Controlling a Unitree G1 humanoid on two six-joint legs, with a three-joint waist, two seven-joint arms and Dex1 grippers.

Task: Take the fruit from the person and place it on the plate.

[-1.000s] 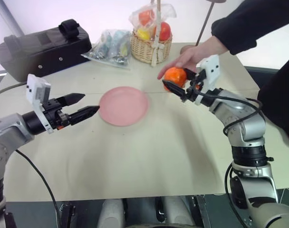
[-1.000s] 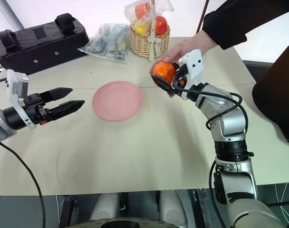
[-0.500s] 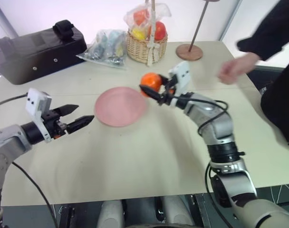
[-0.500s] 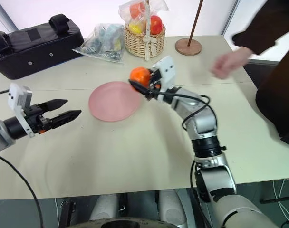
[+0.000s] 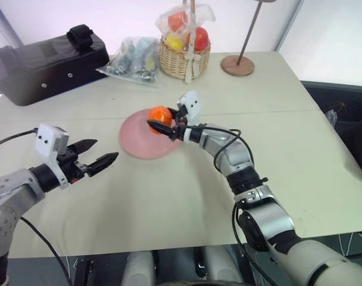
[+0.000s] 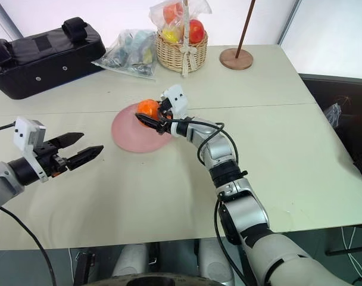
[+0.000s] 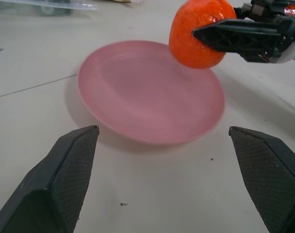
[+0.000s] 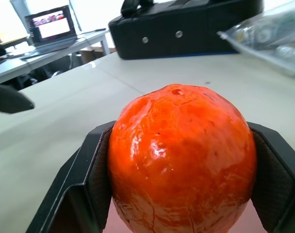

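Fruit: the fruit point(image 5: 160, 115) sits between the two black jaws of the right gripper point(image 5: 159, 122), one jaw pressed on each flank; the right wrist view shows it filling the gap between them, stem dimple upward.
Fruit position: held in the air above the right part of the plate point(image 5: 135, 140); the left wrist view shows it clear of the plate's face, not touching.
Right jaws: clamped on the fruit, pointing roughly level toward the robot's left.
Plate: pink, flat on the surface point(image 5: 169, 196), bare, lying between the two grippers.
Left gripper: the left gripper point(image 5: 96, 157) hovers over the surface just beside the plate's left rim, aimed at the plate.
Left jaws: spread apart, holding nothing; the plate and fruit show between them in the left wrist view.
Background: a wicker basket point(image 5: 181, 58) of wrapped fruit, a clear bag point(image 5: 132, 55), a black case point(image 5: 50, 62) and a round wooden stand base point(image 5: 237, 65) stand along the far side of the surface, well apart from the plate.
Change from one second ago: the fruit was then at the right of the surface with the person's hand on it; it is now over the plate, carried leftward by the right gripper.
Change, person: the hand and sleeve have withdrawn from above the surface.
Change, left gripper: slightly lower, jaws spread as before.
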